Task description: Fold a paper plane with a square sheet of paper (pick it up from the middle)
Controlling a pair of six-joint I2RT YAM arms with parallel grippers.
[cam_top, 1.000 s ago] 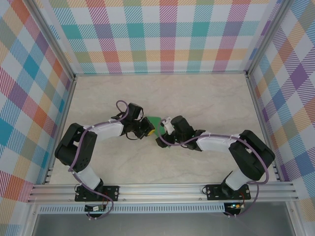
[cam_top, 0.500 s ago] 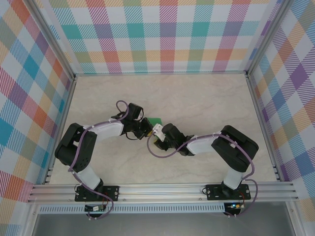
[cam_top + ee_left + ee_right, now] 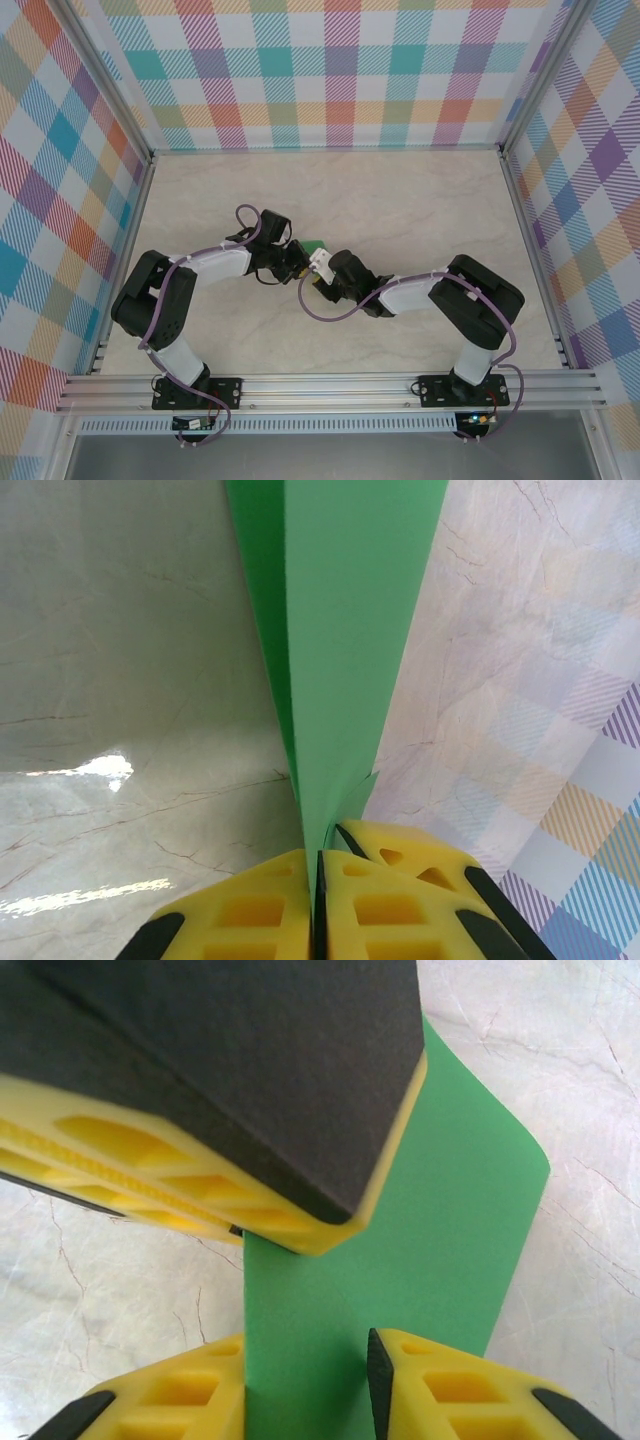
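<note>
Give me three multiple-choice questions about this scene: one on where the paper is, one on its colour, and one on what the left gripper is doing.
1. Where is the sheet of paper?
A. against the back wall
B. mid-table, between the left gripper and the right gripper
C. on the front rail

2. What colour is the sheet of paper?
A. green
B. red
C. white

3. What is the left gripper doing?
A. standing wide open
B. shut on the sheet of paper
C. lying empty on the table

Answers:
1 B: the top view shows it where the two arms meet.
2 A: both wrist views show bright green.
3 B: in the left wrist view its jaws meet with the paper pinched between them.
</note>
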